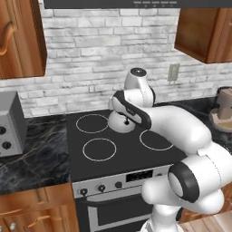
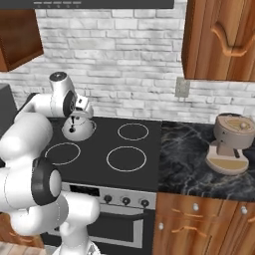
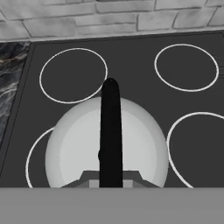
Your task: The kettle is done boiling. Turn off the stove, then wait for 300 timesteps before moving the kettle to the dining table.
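The rigid, smooth kettle (image 3: 83,146) on the stove likely sloshes; its thin handle (image 3: 110,131) is the 1 hold. The end effector (image 2: 79,113) appears clamped on that handle.

Both base views look forward and down at the stove (image 1: 122,149) from opposite sides; the hand view looks steeply, perhaps straight, down, close above the kettle (image 3: 78,144).

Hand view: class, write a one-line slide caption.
Kettle with black handle seen from above on the stove, brick wall behind.
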You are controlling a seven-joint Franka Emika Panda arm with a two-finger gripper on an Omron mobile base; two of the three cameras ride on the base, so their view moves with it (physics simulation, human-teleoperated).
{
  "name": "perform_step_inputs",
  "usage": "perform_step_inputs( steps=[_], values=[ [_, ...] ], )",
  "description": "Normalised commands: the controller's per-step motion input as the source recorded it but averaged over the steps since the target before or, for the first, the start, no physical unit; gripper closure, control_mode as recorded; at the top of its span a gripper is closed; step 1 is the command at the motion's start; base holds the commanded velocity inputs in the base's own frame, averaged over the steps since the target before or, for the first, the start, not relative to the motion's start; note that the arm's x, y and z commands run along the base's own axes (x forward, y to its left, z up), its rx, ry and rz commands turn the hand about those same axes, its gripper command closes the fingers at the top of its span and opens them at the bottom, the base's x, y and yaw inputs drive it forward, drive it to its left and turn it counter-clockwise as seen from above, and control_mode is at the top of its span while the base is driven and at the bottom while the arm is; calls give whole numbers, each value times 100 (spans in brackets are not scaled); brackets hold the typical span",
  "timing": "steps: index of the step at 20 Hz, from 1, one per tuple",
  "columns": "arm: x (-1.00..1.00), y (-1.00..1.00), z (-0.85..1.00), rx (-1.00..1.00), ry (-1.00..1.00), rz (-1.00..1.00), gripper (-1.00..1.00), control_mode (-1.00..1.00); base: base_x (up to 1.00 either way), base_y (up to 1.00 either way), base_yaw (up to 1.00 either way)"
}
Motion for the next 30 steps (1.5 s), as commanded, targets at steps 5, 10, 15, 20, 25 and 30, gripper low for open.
perform_step_inputs(
  steps=[5, 10, 15, 20, 25, 30],
  values=[
    [0, 0, 0, 0, 0, 0, 100, 100, -10, 3, -37],
    [0, 0, 0, 0, 0, 0, 100, 100, -55, -5, -27],
    [0, 0, 0, 0, 0, 0, 100, 100, -74, -18, -27],
    [0, 0, 0, 0, 0, 0, 100, 100, -80, -26, -27],
    [0, 0, 0, 0, 0, 0, 100, 100, -70, -11, -32],
    [0, 0, 0, 0, 0, 0, 100, 100, -57, -1, -39]
  ],
)
